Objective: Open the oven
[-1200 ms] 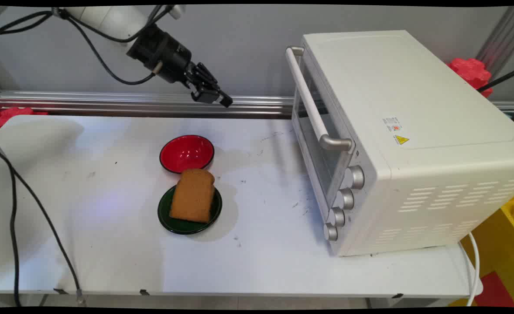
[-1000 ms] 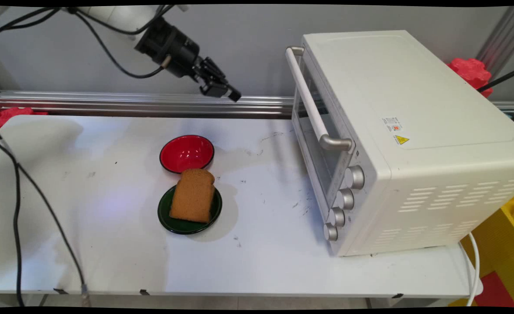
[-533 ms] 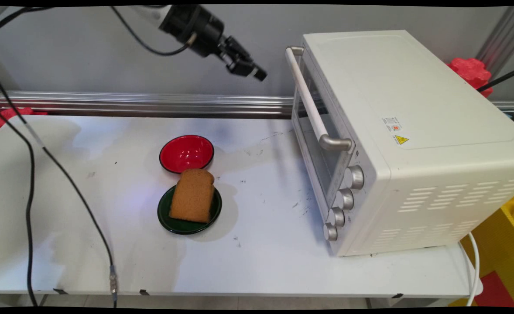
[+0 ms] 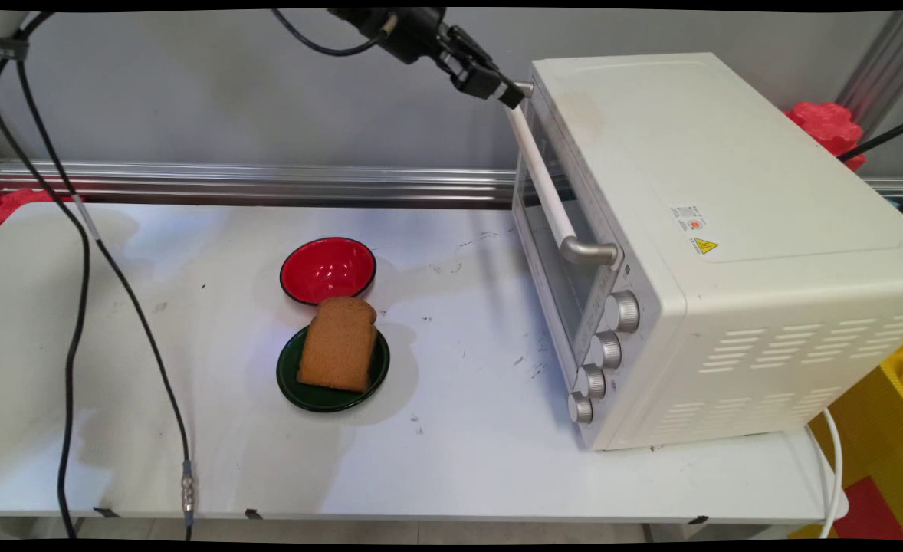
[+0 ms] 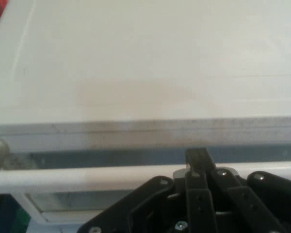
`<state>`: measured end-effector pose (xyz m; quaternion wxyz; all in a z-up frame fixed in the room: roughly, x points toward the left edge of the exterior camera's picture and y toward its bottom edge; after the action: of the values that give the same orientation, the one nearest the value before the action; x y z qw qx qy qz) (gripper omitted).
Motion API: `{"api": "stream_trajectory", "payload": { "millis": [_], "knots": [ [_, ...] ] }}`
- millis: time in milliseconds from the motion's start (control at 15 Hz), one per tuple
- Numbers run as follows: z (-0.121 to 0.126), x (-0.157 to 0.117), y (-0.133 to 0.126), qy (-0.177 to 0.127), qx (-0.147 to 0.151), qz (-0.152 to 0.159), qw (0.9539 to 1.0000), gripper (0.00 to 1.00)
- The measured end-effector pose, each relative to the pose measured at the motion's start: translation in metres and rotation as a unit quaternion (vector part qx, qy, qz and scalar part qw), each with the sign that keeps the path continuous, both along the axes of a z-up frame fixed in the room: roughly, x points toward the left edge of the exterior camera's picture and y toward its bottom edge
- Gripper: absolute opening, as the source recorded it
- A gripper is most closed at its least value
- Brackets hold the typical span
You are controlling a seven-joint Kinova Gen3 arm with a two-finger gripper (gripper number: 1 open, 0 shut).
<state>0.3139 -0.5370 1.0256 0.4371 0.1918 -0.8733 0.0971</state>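
One gripper (image 4: 507,93) nears oven handle (image 4: 541,172); bread (image 4: 339,344), bowl (image 4: 328,269) close together.

A: What is in the way up high?

B: The big white oven (image 4: 712,238) fills the right side of the table (image 4: 191,445). Its door handle (image 4: 543,180) sticks out in front of the glass. The gripper (image 4: 507,93) is right at the far end of that handle, so there is almost no room there.

A: And down low?

B: The red bowl (image 4: 328,270) and the green plate (image 4: 321,391) with the bread (image 4: 338,344) sit close together in the middle. There is open table between them and the oven. A black cable (image 4: 76,307) hangs down on the left.
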Motion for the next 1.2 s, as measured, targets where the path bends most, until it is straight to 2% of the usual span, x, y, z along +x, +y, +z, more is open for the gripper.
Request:
{"api": "stream_trajectory", "payload": {
  "millis": [467, 867, 1200],
  "knots": [
    [-0.005, -0.026, -0.009, -0.01, 0.032, -0.003, 0.9994, 0.0],
    [-0.014, -0.037, -0.015, -0.025, 0.053, 0.002, 0.9983, 0.0],
    [-0.02, -0.048, -0.019, -0.025, 0.065, 0.005, 0.9975, 0.0]
  ]
}}
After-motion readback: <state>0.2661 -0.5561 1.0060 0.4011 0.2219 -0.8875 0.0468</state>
